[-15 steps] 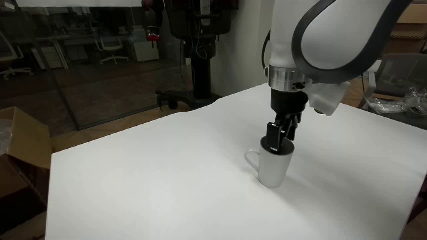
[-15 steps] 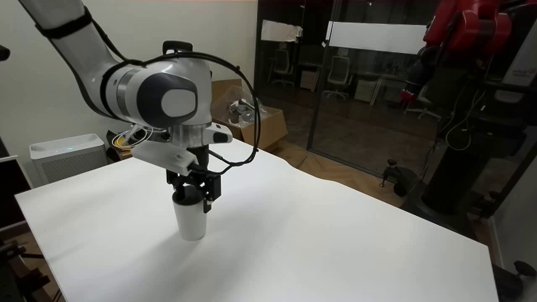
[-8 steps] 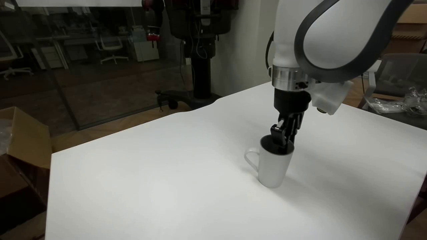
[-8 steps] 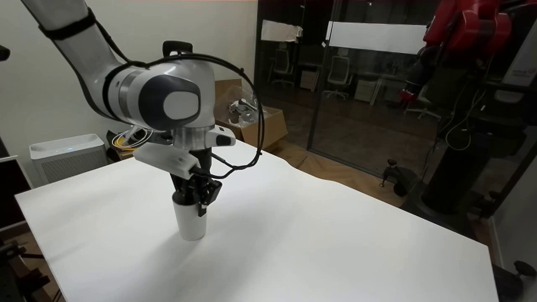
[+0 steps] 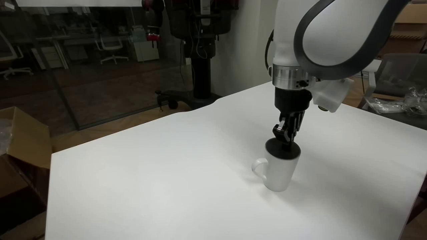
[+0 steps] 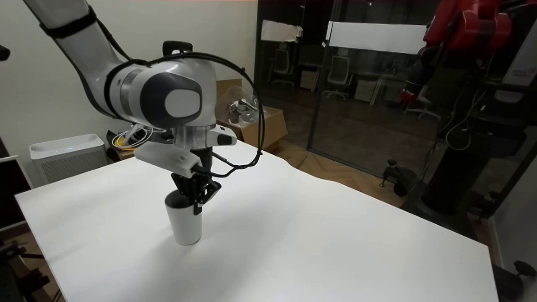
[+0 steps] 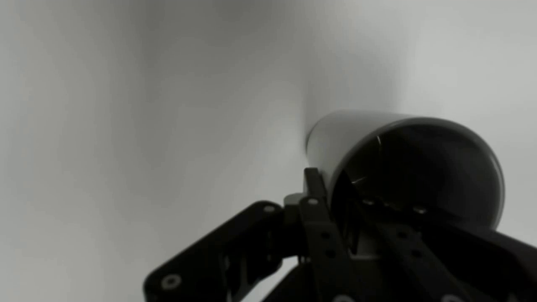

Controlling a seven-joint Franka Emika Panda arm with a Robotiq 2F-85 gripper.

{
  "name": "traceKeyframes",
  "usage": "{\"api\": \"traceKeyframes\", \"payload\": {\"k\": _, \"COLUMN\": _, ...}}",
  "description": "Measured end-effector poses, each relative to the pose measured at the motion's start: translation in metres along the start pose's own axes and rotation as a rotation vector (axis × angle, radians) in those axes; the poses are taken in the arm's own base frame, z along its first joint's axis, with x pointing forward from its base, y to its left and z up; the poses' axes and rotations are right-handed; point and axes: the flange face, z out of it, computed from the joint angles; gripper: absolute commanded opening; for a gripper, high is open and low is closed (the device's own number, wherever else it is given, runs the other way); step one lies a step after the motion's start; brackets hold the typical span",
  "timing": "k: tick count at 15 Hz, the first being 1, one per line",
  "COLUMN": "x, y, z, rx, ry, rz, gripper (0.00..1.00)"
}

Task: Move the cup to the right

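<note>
The cup (image 5: 280, 175) is a small white mug with a dark inside, on the white table (image 5: 150, 186). Its loop handle (image 5: 259, 166) points left in that exterior view. My gripper (image 5: 289, 145) hangs from above and is shut on the cup's wall at the rim. The wrist view shows one of its fingers (image 7: 314, 180) against the outside of the cup (image 7: 335, 138), while the other reaches into the dark inside. The cup (image 6: 184, 224) seems to lean slightly away from the gripper (image 6: 198, 204); its handle is hidden there.
Beyond the table's edge stands an open cardboard box (image 5: 28, 140), with a dark wheeled stand (image 5: 201, 76) further back. A white appliance (image 6: 69, 159) stands behind the table's far edge. A cable loop (image 6: 258, 113) hangs beside the arm.
The jaws have come together on the cup's wall. The cup has shifted a little, rightward in one exterior view and leftward in another, and tipped slightly. The arm has moved a little.
</note>
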Motion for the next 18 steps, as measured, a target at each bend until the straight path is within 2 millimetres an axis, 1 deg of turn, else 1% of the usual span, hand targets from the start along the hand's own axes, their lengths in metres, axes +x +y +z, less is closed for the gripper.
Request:
{"api": "traceKeyframes", "payload": {"k": 1, "x": 0.0, "y": 0.0, "z": 0.0, "rx": 0.0, "ry": 0.0, "rz": 0.0, "gripper": 0.11}}
{"api": "traceKeyframes", "payload": {"k": 2, "x": 0.0, "y": 0.0, "z": 0.0, "rx": 0.0, "ry": 0.0, "rz": -0.001, "gripper": 0.03}}
{"api": "traceKeyframes", "payload": {"k": 6, "x": 0.001, "y": 0.0, "z": -0.001, "rx": 0.009, "ry": 0.006, "rz": 0.014, "gripper": 0.02}}
{"api": "traceKeyframes", "payload": {"k": 9, "x": 0.01, "y": 0.008, "z": -0.005, "rx": 0.061, "ry": 0.045, "rz": 0.12, "gripper": 0.02}}
{"api": "traceKeyframes", "payload": {"k": 11, "x": 0.022, "y": 0.025, "z": -0.012, "rx": 0.088, "ry": 0.081, "rz": 0.203, "gripper": 0.02}}
{"api": "traceKeyframes", "payload": {"k": 14, "x": 0.039, "y": 0.064, "z": -0.026, "rx": 0.116, "ry": 0.131, "rz": 0.337, "gripper": 0.02}}
{"api": "traceKeyframes", "payload": {"k": 16, "x": 0.047, "y": 0.089, "z": -0.032, "rx": 0.126, "ry": 0.155, "rz": 0.431, "gripper": 0.02}}
{"api": "traceKeyframes", "payload": {"k": 18, "x": 0.052, "y": 0.11, "z": -0.035, "rx": 0.134, "ry": 0.16, "rz": 0.518, "gripper": 0.02}}
